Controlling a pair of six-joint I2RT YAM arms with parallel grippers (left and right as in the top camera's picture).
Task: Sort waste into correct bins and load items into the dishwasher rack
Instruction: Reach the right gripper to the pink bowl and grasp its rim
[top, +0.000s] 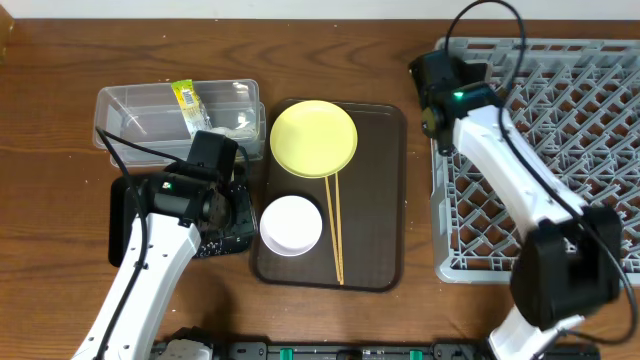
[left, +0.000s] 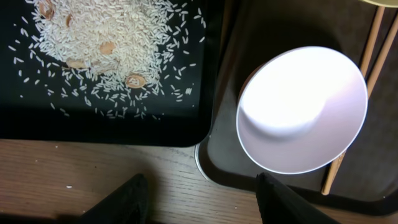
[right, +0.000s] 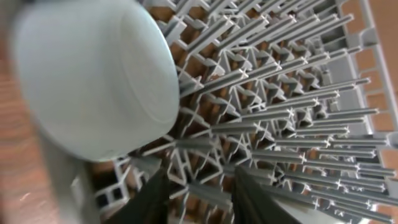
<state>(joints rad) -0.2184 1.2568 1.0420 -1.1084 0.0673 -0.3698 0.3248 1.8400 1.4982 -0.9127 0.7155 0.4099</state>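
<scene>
Rice (left: 112, 56): scattered in the black tray (left: 62, 127), brown bits mixed in.
White bowl (left: 301, 109): set on the brown serving tray (left: 273, 31), beside the chopsticks (left: 375, 37).
Left gripper (left: 200, 190): part open, empty, above both trays' edges.
Right gripper (right: 200, 186): parted, empty, beside the light blue bowl (right: 93, 74) inverted in the rack (right: 280, 124).

One yellow round plate (top: 313, 138) lies at the far end of the single dark brown rectangular serving tray (top: 385, 200). There are two bowls: a white round bowl (top: 291, 224) at the tray's near left and a light blue round bowl (right: 93, 74) upturned in the one large grey plastic lattice rack (top: 560, 150) on the right. Two thin wooden chopsticks (top: 331, 225) lie side by side.

Two bins stand on the left: a clear rectangular plastic tub (top: 130, 115), far, and a shallow black rectangular tray (left: 93, 127), near. The tub holds one yellow-green printed snack wrapper (top: 186, 97). The white rice grains (left: 118, 25) are too many to count, and at least four tan round bits (left: 134, 80) lie among them.
</scene>
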